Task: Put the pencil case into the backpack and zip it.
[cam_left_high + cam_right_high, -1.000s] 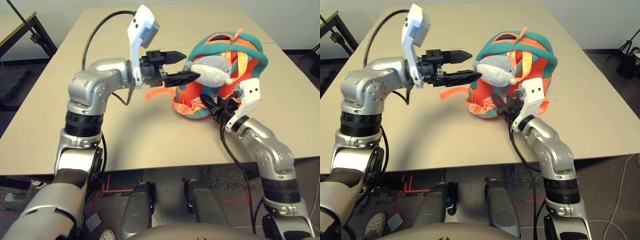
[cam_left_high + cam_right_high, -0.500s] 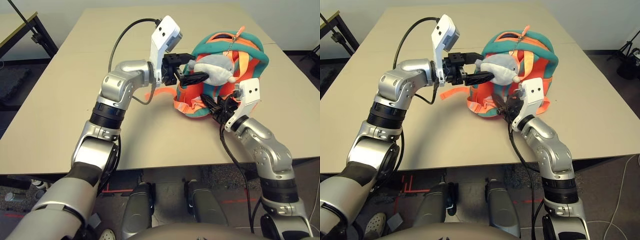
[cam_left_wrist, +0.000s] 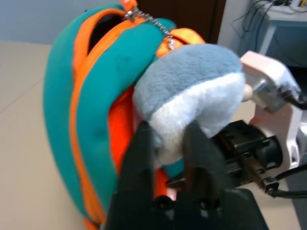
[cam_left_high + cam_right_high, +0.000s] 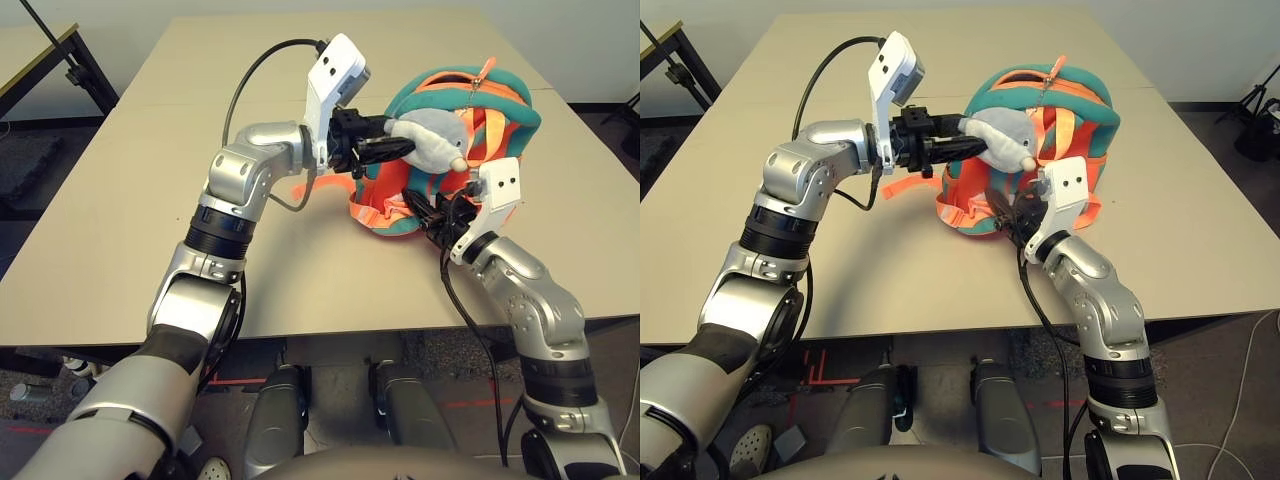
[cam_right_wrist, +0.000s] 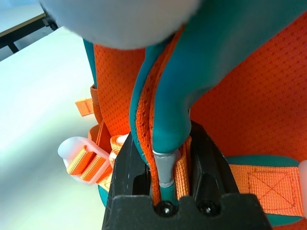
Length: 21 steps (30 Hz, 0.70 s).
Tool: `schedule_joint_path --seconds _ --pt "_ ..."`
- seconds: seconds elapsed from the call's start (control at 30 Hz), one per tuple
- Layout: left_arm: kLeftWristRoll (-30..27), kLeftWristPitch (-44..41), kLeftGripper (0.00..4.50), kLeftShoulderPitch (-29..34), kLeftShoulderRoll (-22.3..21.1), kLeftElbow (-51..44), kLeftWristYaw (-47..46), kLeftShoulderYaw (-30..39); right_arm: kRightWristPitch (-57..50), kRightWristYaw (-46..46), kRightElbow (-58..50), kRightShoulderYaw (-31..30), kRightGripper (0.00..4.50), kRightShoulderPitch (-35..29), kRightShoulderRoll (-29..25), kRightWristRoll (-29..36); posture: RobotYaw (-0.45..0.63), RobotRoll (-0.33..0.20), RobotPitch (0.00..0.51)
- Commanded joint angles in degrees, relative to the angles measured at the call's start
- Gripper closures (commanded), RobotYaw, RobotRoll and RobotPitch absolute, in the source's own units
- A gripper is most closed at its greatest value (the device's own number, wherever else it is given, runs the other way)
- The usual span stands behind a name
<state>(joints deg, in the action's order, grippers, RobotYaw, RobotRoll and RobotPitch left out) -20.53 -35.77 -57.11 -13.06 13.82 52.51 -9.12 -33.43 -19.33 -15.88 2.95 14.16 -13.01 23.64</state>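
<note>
We see a small child's backpack (image 4: 450, 150) with an orange mesh body, teal padded trim and light orange webbing straps, standing upright on the far right part of a plain beige worktop (image 4: 150, 200). A grey and white plush pouch (image 4: 430, 140) hangs on the side of the backpack that faces the robot. The orange zipper track along the top of the backpack lies open, and its metal pull (image 3: 130, 10) sits at the crest.

The left end effector (image 4: 385, 148) reaches in level from the left. In the left wrist view its 2 black fingers (image 3: 139, 158) are closing around the white lower edge of the plush pouch, with the fabric between them.

The right end effector (image 4: 432, 212) comes up from the near right, at the base of the backpack. In the right wrist view its black fingers (image 5: 129, 167) are pinching a teal padded strap (image 5: 168, 115) together with its orange webbing, where a small grey strap end sits between them. A translucent plastic buckle (image 5: 79, 153) threaded with orange webbing lies just beside that grip.

A loose orange strap end (image 4: 902, 186) lies flat on the worktop under the left forearm.

We cannot tell where the white pencil case is.
</note>
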Motion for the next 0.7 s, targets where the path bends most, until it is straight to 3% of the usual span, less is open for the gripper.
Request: schedule_joint_path --seconds 0.03,0.37,0.7 --pt "-0.2 -0.8 4.5 0.5 0.1 -1.2 0.4 -0.7 -1.7 -1.1 0.9 -3.0 3.65 -0.9 0.7 0.1 -0.12 0.0 0.126" --pt "-2.5 -4.2 4.5 -0.7 -4.3 -5.0 0.7 2.7 -1.5 -1.6 1.6 -3.2 3.65 -0.6 1.0 -0.2 -0.11 0.0 0.126" --pt "-4.6 -9.9 4.5 1.3 -17.6 -9.9 1.3 7.9 -1.2 -2.2 2.4 -3.6 3.65 -0.3 1.3 -0.4 -0.09 0.0 0.126"
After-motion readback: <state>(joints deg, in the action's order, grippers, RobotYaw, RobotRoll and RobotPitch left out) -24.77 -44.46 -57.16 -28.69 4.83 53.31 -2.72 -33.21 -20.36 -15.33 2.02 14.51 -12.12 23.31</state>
